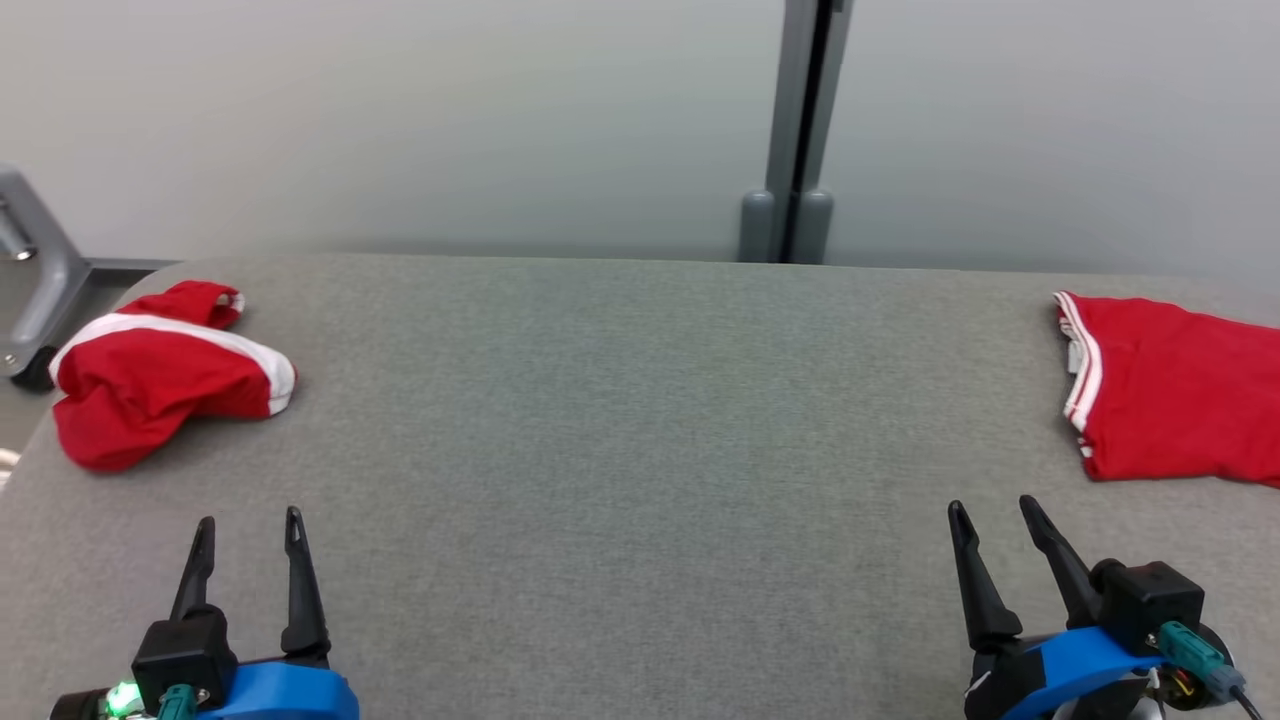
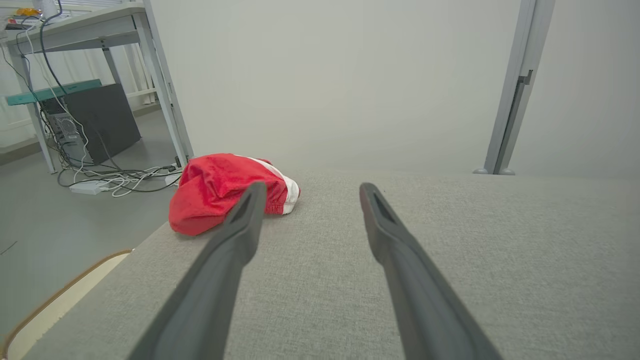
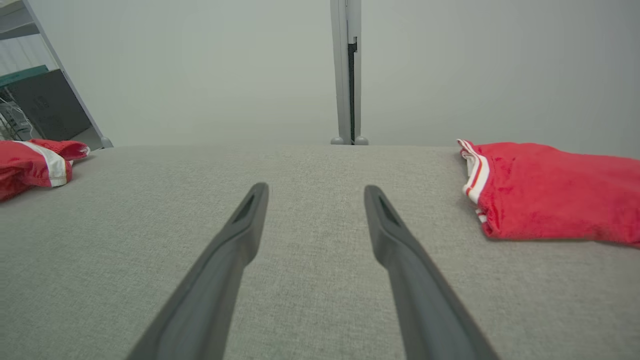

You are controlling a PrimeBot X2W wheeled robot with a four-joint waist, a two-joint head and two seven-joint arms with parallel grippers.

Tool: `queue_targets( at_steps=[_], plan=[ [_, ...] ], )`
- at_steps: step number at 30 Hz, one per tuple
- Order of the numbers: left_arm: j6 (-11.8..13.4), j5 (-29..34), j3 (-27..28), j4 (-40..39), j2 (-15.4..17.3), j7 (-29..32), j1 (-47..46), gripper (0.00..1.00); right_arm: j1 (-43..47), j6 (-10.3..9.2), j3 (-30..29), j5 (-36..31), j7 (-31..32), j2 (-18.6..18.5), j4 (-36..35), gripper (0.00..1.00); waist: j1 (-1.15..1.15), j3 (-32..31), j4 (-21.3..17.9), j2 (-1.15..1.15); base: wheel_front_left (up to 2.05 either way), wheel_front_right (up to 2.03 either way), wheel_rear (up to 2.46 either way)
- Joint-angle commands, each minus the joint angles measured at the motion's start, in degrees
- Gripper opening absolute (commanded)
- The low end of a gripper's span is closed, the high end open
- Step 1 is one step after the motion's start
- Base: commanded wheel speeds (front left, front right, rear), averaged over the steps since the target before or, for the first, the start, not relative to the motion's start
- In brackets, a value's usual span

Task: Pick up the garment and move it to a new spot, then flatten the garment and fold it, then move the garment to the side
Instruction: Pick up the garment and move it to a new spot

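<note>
Left gripper (image 1: 249,518): near left, fingers spread wide with nothing between them, above the table (image 1: 640,450).
Right gripper (image 1: 992,503): near right, just as wide and just as empty.
Crumpled garment (image 1: 160,375): far left, bunched close to the table's rounded corner; we judge this is the one to pick up.
Risk at the corner: if we push before we pinch, the heap may slide off onto the floor (image 2: 60,225).
Risk in the grasp: if we catch one layer only, it may drag and twist.
Folded garment (image 1: 1170,400): far right, lying flat; if our right arm sweeps wide, it may undo the fold.
</note>
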Motion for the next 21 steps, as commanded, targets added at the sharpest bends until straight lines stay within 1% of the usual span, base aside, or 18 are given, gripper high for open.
queue_targets(
  at_steps=[1, 8, 21],
  plan=[
    [0.23, -0.1, 0.26, -0.22, 0.41, 0.05, -0.55, 1.0, 0.35, 0.01, 0.21, 0.21, -0.5, 0.0, 0.2, 1.0, 0.0, 0.55, 0.89, -0.01, 0.0, 0.0, 0.0],
    [1.25, -0.55, 0.6, -2.03, 0.89, 0.79, 0.25, 1.0, -0.32, 0.01, 0.41, 0.51, -1.09, 0.0, 0.88, 1.0, 0.0, 1.43, 6.18, -0.01, 0.0, 0.0, 0.0],
    [2.4, -1.72, 1.92, -3.74, 1.42, 0.81, 0.74, 1.0, -2.18, 0.01, 0.55, -0.21, -0.93, -0.03, 1.05, 1.0, 0.0, 3.28, 16.53, -0.01, 0.0, 0.0, 0.0]
  ],
)
